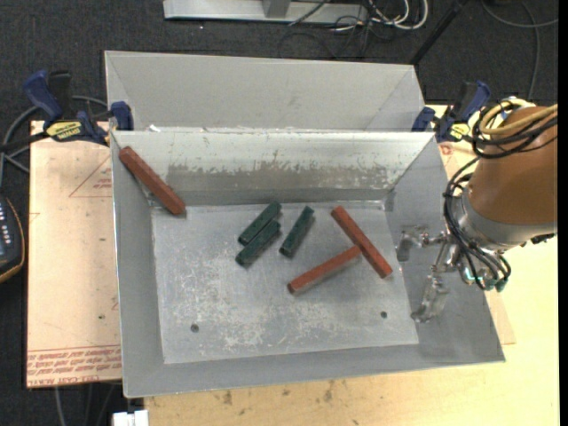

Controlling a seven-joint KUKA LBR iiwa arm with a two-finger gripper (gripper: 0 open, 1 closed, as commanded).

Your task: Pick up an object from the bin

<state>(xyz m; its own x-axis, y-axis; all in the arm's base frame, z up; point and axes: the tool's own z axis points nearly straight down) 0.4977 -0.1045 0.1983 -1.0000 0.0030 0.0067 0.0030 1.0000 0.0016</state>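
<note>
Two red-brown bars touching in a V, just left of the gripper: spread open, empty, wrist hidden under orange cover. Farther left, three dark green blocks; farthest, a lone red-brown bar against the scuffed grey bin wall.

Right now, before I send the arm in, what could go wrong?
The gripper hangs close to the bin's right wall and may scrape it. The upper red bar and lower red bar appear to touch, so lifting one may drag the other.
</note>
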